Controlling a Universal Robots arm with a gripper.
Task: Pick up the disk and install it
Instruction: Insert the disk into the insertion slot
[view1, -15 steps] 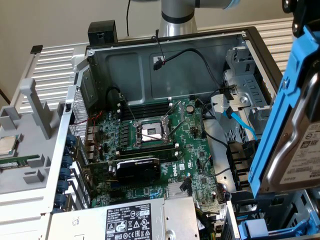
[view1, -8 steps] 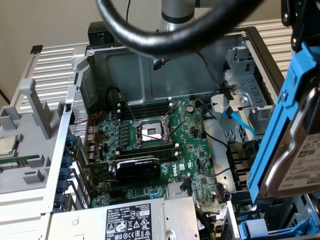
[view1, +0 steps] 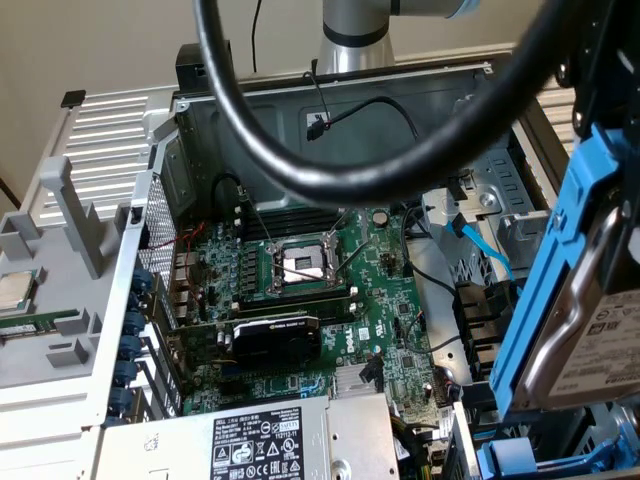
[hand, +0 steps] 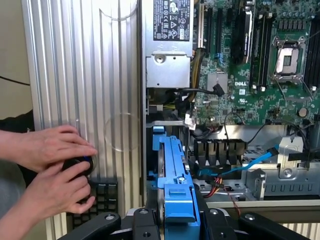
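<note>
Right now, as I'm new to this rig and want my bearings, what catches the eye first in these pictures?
The disk in its blue frame, clamped in the gripper, looms at the exterior view's right beside the open computer case. A thick black cable loops across that view's top, and a person's hands rest by the ribbed silver panel in the wrist view.

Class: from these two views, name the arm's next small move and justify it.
Probably lower the disk slightly toward the metal bay: the pincer holds it on edge by its blue frame, above the open case, not yet seated.
</note>
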